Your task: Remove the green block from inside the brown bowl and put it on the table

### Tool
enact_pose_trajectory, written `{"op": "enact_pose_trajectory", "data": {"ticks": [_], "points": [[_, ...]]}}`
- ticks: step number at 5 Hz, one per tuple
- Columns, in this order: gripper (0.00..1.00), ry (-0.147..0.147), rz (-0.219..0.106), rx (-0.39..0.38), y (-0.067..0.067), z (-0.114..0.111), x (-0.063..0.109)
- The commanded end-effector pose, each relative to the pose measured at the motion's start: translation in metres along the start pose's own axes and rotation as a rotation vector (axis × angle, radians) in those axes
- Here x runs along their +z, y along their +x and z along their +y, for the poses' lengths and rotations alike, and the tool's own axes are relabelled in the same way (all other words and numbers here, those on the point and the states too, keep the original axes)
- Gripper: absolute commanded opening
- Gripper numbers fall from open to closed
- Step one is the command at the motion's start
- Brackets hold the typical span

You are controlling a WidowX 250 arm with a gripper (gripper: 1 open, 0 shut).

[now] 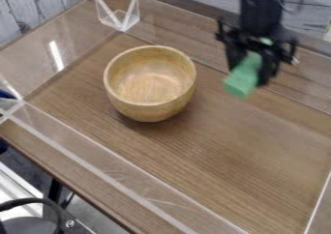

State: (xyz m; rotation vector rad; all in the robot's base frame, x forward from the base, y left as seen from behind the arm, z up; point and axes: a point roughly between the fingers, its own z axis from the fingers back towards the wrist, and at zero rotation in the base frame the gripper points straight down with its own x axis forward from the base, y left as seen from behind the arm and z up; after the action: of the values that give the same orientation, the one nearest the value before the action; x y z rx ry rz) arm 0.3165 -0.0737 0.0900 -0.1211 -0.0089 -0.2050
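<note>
One small green block [242, 80] hangs in my claw [250, 72], clamped between the two dark fingers [230, 56], which press on its upper part while its lower end sticks out beneath them. I point straight down, and the block sits a little tilted in my grip, its bottom leaning toward the near side. It is clear of the counter [195, 170]; I see bare wood grain under it and no contact.

I hang over the far right part of the counter, close to the far edge and nearer the right side than the middle. The brown bowl [150, 81] stands well apart from me toward the left, roughly midway along the far half of the counter, upright, with its pale inside showing and nothing in it. Between the bowl's rim and my block lies an open strip of wood.

Low clear walls [77, 151] run along the counter's edges; the far-left one catches the light. At the far left corner a small clear folded piece [116, 13] stands against the wall, but I cannot tell what it is.
</note>
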Motion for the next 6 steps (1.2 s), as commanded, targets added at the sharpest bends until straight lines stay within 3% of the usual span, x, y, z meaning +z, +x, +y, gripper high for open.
{"op": "enact_pose_trajectory", "data": {"ticks": [1,3,4,5,6], "points": [[0.0,0.004,-0.038,-0.012,0.009,-0.013,-0.005],[0.0,0.009,0.021,-0.002,0.011,-0.004,-0.047],[0.0,0.013,0.039,0.002,0.013,0.0,-0.054],[1.0,0.013,0.04,0.008,0.012,0.001,-0.052],[1.0,0.012,0.027,0.02,0.011,0.003,-0.044]]}}
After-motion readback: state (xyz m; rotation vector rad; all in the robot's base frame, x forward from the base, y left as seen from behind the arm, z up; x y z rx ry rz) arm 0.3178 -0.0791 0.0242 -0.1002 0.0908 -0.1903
